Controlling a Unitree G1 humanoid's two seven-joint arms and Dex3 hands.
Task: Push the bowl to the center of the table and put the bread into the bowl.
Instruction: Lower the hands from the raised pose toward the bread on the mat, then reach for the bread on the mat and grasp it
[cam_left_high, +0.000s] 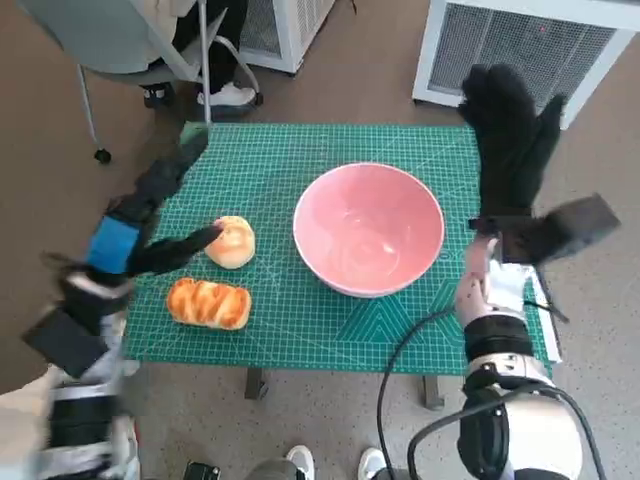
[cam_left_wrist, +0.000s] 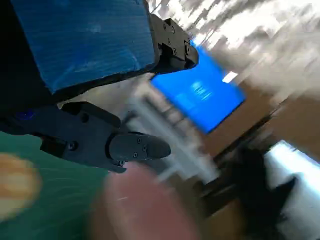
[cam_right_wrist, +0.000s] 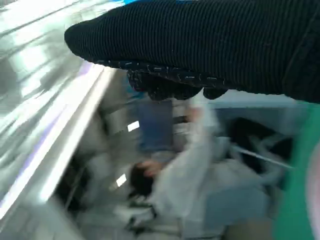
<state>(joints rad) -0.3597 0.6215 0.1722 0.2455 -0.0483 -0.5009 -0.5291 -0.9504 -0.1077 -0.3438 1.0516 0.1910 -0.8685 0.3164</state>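
A pink bowl (cam_left_high: 369, 228) stands empty on the green mat (cam_left_high: 300, 320), a little right of the middle. Two pieces of bread lie to its left: a round bun (cam_left_high: 232, 241) and a longer glazed loaf (cam_left_high: 208, 303). My left hand (cam_left_high: 150, 225) hangs open at the mat's left edge, one fingertip high above the round bun, holding nothing. My right hand (cam_left_high: 511, 135) is raised open at the mat's right edge, beside the bowl and apart from it. The left wrist view is blurred, showing black fingers (cam_left_wrist: 115, 145), a bit of bread (cam_left_wrist: 15, 182) and the bowl (cam_left_wrist: 145, 210).
A white grille unit (cam_left_high: 520, 45) stands behind the table on the right. A chair (cam_left_high: 130, 50) and a person's shoes (cam_left_high: 225, 95) are at the back left. A person in white (cam_right_wrist: 190, 165) shows blurred in the right wrist view. Feet (cam_left_high: 300, 462) show by the table's front edge.
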